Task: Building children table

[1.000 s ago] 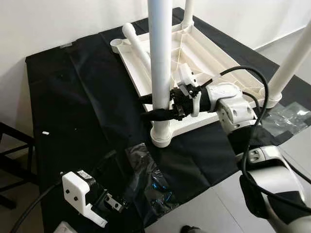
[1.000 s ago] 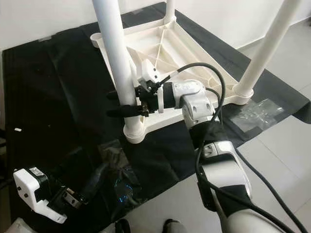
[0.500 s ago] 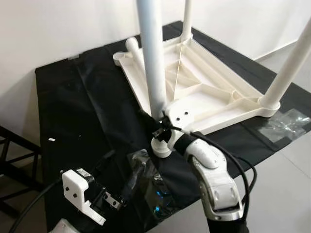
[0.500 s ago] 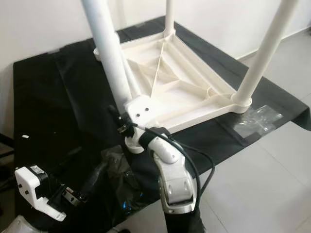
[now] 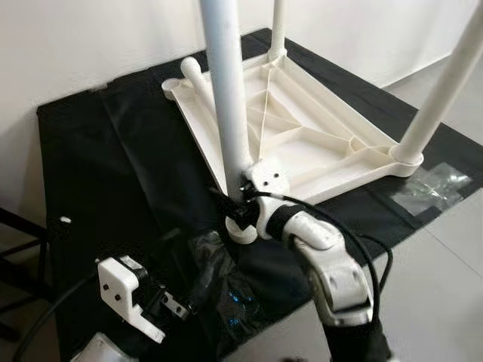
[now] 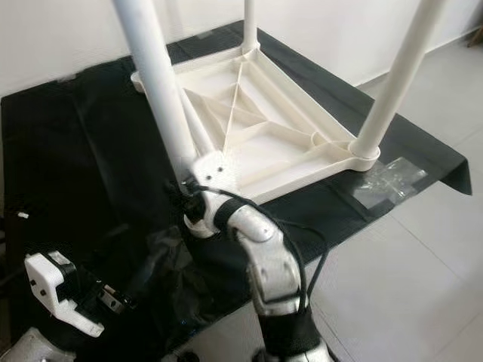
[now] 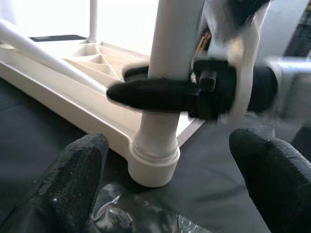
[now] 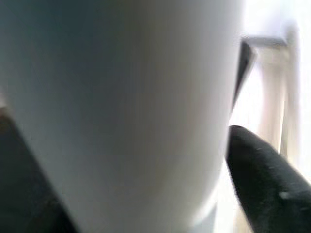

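Note:
A white plastic children's table [image 5: 317, 143] lies upside down on a black cloth [image 5: 106, 166]. Three legs stand in its corners: the near-left leg [image 5: 225, 90], a far one [image 5: 278, 26] and a right one [image 5: 438, 90]. Another leg [image 5: 198, 79] lies loose on the underside by the far-left corner socket [image 5: 172, 84]. My right gripper [image 5: 232, 207] is shut around the near-left leg just above its socket; one black finger [image 7: 160, 92] crosses the leg's front. My left gripper [image 7: 172, 179] is open, low at the near left, pointing at that leg's base without touching it.
Crumpled clear plastic [image 5: 226, 294] lies on the cloth right below the gripped leg, and another clear bag [image 5: 430, 188] sits at the cloth's right corner. Pale floor tiles [image 6: 423, 256] border the cloth on the near right. A black frame [image 5: 15, 249] stands at the left.
My right arm has swung from the right side round to the near side of the leg, and its gripper now holds the leg lower, by the socket. The left gripper has stayed put.

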Available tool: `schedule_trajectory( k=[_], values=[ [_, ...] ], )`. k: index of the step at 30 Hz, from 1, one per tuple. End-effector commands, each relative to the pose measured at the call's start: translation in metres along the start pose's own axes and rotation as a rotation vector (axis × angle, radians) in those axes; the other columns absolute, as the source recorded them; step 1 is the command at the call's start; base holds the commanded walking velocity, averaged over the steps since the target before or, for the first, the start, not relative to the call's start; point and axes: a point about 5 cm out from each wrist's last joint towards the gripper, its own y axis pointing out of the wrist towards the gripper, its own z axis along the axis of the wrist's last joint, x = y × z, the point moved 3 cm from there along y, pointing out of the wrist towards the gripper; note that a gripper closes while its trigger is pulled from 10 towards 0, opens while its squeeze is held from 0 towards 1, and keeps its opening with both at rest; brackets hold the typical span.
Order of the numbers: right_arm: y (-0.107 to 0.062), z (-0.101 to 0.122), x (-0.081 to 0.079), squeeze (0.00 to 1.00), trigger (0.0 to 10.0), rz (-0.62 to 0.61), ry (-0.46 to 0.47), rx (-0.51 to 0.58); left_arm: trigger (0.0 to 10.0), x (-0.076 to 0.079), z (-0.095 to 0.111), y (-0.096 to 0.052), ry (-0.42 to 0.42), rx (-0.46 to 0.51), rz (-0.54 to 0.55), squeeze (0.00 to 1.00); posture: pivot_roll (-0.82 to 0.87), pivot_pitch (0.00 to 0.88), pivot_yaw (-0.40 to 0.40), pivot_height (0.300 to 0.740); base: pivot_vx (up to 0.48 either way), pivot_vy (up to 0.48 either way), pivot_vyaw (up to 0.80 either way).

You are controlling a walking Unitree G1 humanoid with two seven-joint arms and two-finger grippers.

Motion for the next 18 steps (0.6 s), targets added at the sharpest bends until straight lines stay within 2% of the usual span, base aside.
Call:
schedule_trajectory(
  k=[1,2,3,6,9,12,16,17,18],
  values=[
    [-0.003,0.008,-0.002,1.00,10.0,0.159,-0.040,0.041,10.0,0.001,-0.004,-0.003,-0.003,-0.026,0.002,0.00,0.02,0.220,0.056,0.740,0.000,0.000,0.00],
    [-0.006,0.011,0.002,1.00,10.0,0.220,-0.079,0.031,10.0,0.001,-0.004,-0.003,-0.004,-0.026,0.002,0.00,0.02,0.220,0.056,0.740,0.000,0.000,0.00],
    [-0.010,0.011,0.011,0.00,10.0,0.284,-0.143,0.001,10.0,0.002,-0.004,-0.003,-0.005,-0.025,0.001,0.00,0.02,0.222,0.054,0.740,0.000,0.000,0.00],
    [-0.014,0.010,0.031,0.00,10.0,0.340,-0.245,-0.058,10.0,0.004,-0.003,-0.004,-0.006,-0.025,0.000,0.00,0.03,0.228,0.054,0.740,0.000,0.000,0.00],
    [-0.014,0.011,0.038,0.00,10.0,0.388,-0.225,-0.077,10.0,0.004,-0.002,-0.005,-0.006,-0.026,0.001,0.00,0.04,0.232,0.054,0.740,0.000,0.000,0.00],
    [-0.012,0.015,0.041,0.00,10.0,0.522,-0.148,-0.069,10.0,0.006,-0.001,-0.007,-0.004,-0.030,0.003,0.00,0.06,0.241,0.056,0.740,0.000,0.000,0.00],
    [-0.009,0.019,0.043,0.00,10.0,0.568,-0.117,-0.047,10.0,0.007,-0.001,-0.008,-0.004,-0.034,0.003,0.00,0.06,0.245,0.058,0.740,0.000,0.000,0.00],
    [-0.007,0.021,0.044,0.00,7.3,0.588,-0.107,-0.035,10.0,0.007,0.000,-0.009,-0.004,-0.036,0.003,0.00,0.07,0.247,0.059,0.740,0.000,0.000,0.00],
    [-0.005,0.023,0.046,0.00,0.0,0.606,-0.103,-0.023,10.0,0.008,0.000,-0.009,-0.004,-0.039,0.002,0.00,0.07,0.247,0.059,0.740,0.000,0.000,0.00]
  ],
)
